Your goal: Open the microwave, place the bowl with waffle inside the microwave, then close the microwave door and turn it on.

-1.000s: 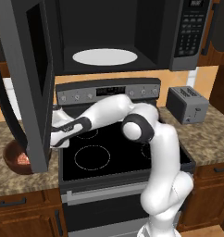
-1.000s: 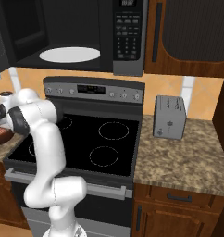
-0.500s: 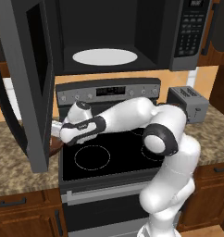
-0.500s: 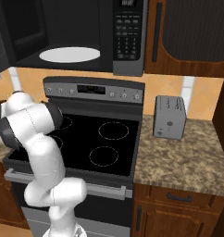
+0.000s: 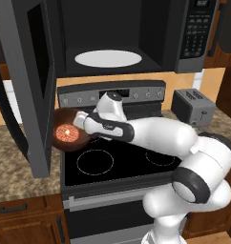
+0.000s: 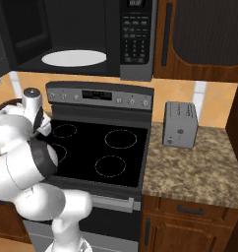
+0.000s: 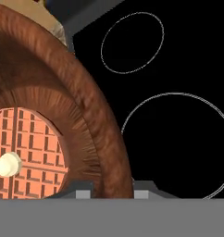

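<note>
The microwave point(image 5: 196, 33) hangs above the stove, with its white turntable point(image 5: 108, 58) bare. The microwave door point(image 5: 29, 81) stands swung out to the left. My gripper point(image 5: 82, 122) is shut on the right rim of the reddish-brown bowl point(image 5: 65, 132), which hangs tilted over the stove's left edge, just right of the door. The waffle point(image 5: 66, 132) lies inside it. In the hand view the bowl point(image 7: 63, 92) bulks large at left, its rim pinched between my fingertips point(image 7: 84, 189), and the waffle point(image 7: 30, 152) carries a small pale dab. The microwave point(image 6: 135, 39) appears again in the right base view.
The black-topped stove point(image 5: 117, 157) lies below the bowl, with its control panel point(image 5: 112, 93) behind. A grey toaster point(image 5: 194, 106) sits on the granite counter point(image 6: 199, 167) to the right. The open door's lower edge hangs low over the left counter point(image 5: 17, 162).
The bowl has come up off the left counter and moved right, from under the open door to over the stove's left edge. The arm has swung right with it.
</note>
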Available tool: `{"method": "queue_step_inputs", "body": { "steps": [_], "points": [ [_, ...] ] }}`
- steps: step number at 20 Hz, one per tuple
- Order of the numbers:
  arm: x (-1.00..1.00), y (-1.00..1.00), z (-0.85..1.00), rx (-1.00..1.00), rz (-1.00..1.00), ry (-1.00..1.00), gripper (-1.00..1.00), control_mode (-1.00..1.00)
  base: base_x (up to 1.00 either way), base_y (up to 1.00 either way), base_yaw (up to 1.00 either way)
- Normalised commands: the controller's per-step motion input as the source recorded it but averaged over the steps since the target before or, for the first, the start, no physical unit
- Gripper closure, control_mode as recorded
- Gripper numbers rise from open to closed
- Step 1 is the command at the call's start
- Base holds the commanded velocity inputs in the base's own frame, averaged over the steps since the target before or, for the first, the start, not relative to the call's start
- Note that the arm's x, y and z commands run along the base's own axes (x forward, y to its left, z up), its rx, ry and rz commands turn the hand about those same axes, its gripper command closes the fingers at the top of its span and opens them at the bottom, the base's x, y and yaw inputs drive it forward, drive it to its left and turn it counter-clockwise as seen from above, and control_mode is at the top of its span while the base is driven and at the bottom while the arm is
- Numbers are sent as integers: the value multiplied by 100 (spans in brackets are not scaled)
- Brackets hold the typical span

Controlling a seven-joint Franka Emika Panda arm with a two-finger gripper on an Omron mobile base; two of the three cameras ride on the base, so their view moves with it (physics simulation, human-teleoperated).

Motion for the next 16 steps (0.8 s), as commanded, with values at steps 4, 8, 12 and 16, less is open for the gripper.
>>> {"method": "queue_step_inputs", "body": {
  "steps": [4,8,12,16],
  "points": [
    [-41,-100,48,-30,-13,14,100,-100,0,0,0],
    [-58,-100,6,-12,-19,3,100,-100,0,0,0],
    [-82,-82,25,7,-13,-6,100,-100,0,0,0],
    [-71,-47,58,19,-11,-13,100,-100,0,0,0]
  ]
}}
